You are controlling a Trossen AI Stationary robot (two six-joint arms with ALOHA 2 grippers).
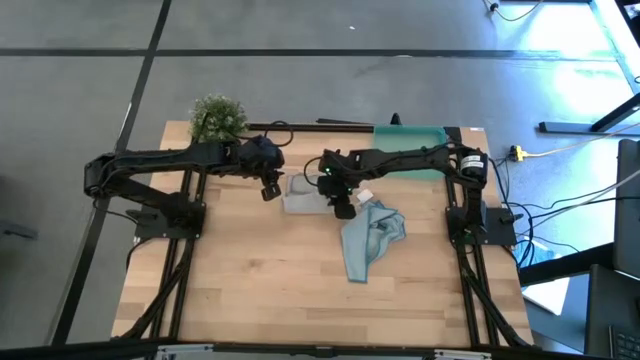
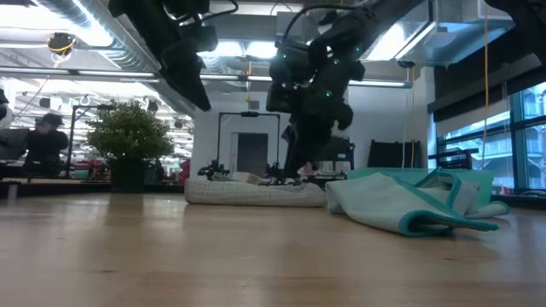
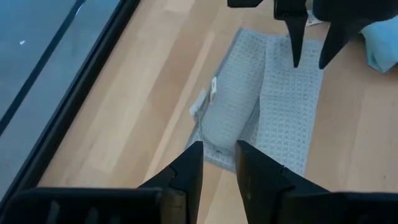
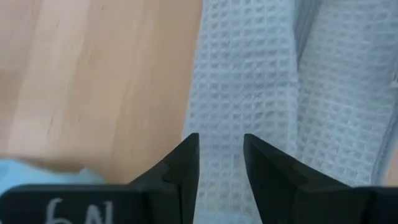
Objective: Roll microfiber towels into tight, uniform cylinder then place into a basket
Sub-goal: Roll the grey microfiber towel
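We see both grippers, left gripper [image 3: 217, 163] and right gripper [image 4: 221, 155], narrowly parted, empty, above the folded grey towel [image 1: 303, 194]. Blue towel [image 1: 370, 236] lies crumpled beside it; basket [image 1: 410, 134] sits behind.

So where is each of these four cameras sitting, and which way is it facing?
High view: overhead, straight down on the table; both arms, the grey towel, blue towel, basket.
Low view: tabletop height, level across; arms dropping in above the grey towel.
Left wrist view: down past the open left gripper at the grey towel.
Right wrist view: close over the same towel, right gripper open.
Shared: all four see the grey towel.
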